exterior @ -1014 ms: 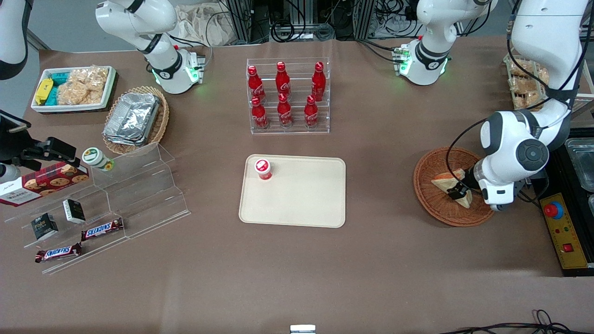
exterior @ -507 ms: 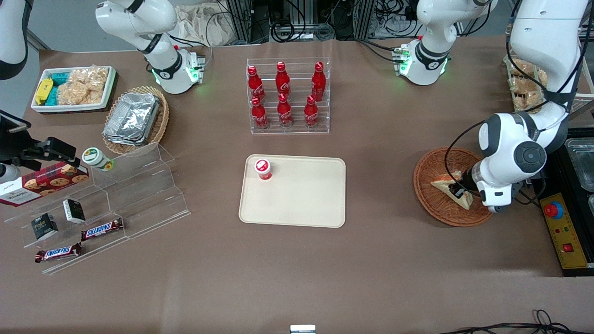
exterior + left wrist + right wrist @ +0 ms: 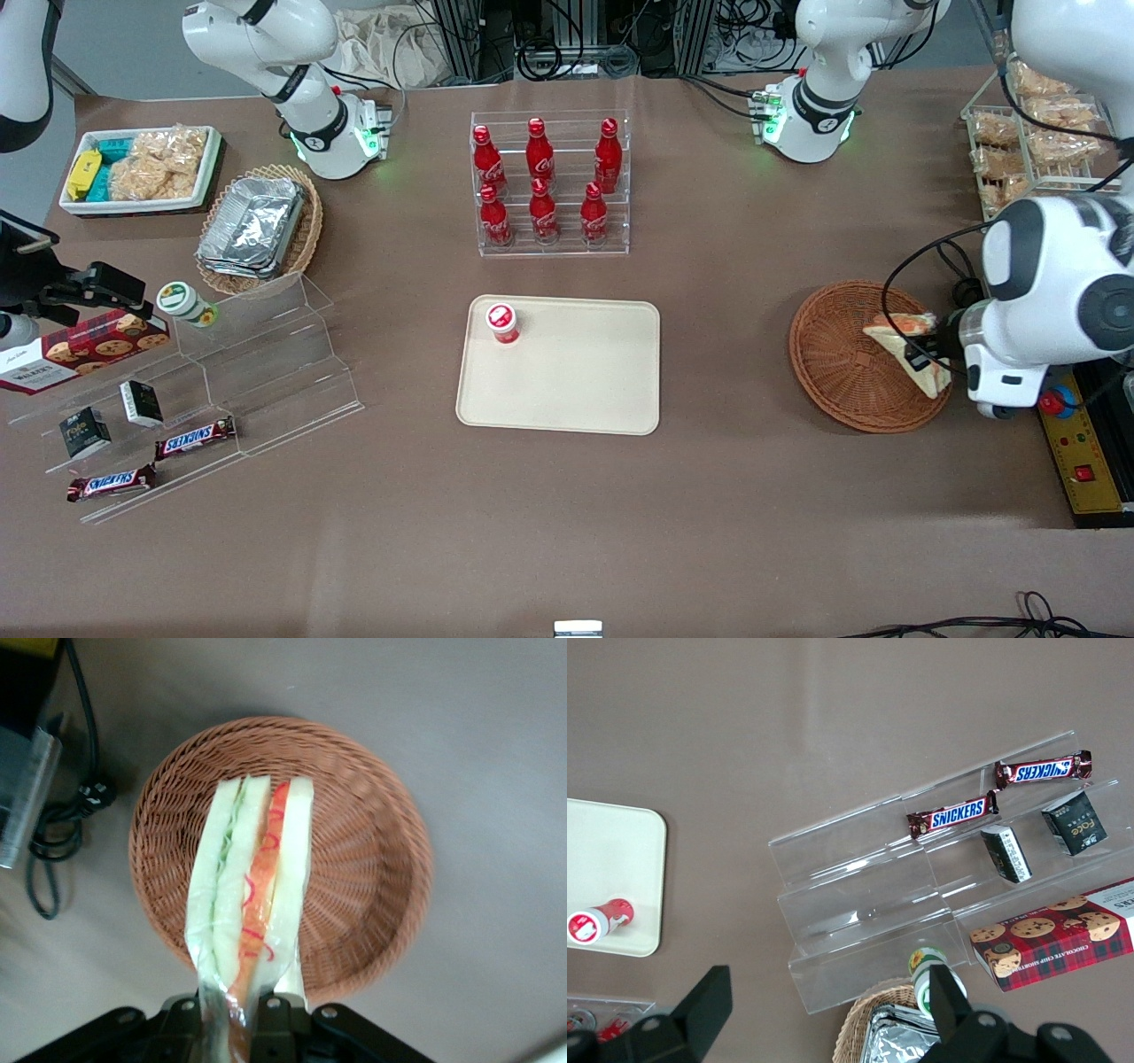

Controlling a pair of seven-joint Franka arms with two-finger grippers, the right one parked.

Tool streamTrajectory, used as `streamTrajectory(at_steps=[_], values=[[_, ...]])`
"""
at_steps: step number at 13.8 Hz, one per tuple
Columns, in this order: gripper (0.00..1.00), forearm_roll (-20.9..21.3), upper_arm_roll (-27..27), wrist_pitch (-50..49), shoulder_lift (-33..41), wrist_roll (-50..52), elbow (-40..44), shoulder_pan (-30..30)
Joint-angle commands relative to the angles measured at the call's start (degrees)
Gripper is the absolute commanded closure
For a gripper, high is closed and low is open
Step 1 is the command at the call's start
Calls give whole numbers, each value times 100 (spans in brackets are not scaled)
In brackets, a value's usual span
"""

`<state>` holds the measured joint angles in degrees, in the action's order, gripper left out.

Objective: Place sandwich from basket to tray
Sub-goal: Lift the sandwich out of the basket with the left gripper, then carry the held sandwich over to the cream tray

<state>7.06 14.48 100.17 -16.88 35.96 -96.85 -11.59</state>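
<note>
Gripping the sandwich (image 3: pixel 252 895) by its narrow end, the gripper (image 3: pixel 232 1019) has its two black fingers (image 3: pixel 182 1014) pressed against the bread on either side. In the front view the gripper (image 3: pixel 921 356) sits at the right of the frame, over the rim of the basket (image 3: pixel 842 372) at the working arm's end of the table, with the sandwich (image 3: pixel 905 341) raised clear of the weave.

The sandwich is a wedge of pale bread slices standing on edge, with an orange-red filling streaked with red between two of them and a thin green line between two others. A clear wrapper shows near the fingers. It hangs above the basket (image 3: pixel 372 868), not resting in it.

The wrist view shows the layers and the clamped end plainly, along with the round, reddish-brown basket bowl directly beneath, holding nothing else. The front view shows only a pale triangle with an orange edge, but it gives the wider layout: the cream tray (image 3: pixel 576 381) lies at the centre of the frame, well apart from the basket, with a small red-capped bottle (image 3: pixel 502 322) standing in its upper left corner. A clear rack of red bottles (image 3: pixel 545 182) stands above the tray in the frame, farther from the front camera.
</note>
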Motion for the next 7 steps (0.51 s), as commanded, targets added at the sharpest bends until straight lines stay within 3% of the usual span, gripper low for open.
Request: streamTrajectory(at_steps=[1,4,7], values=[[100,-47,553,-786,-140,-868,963,43],[99,-47,1414,-788,-482,-1215,1229,191],[100,14,1505,-701,-947,-1021,1264,1024]])
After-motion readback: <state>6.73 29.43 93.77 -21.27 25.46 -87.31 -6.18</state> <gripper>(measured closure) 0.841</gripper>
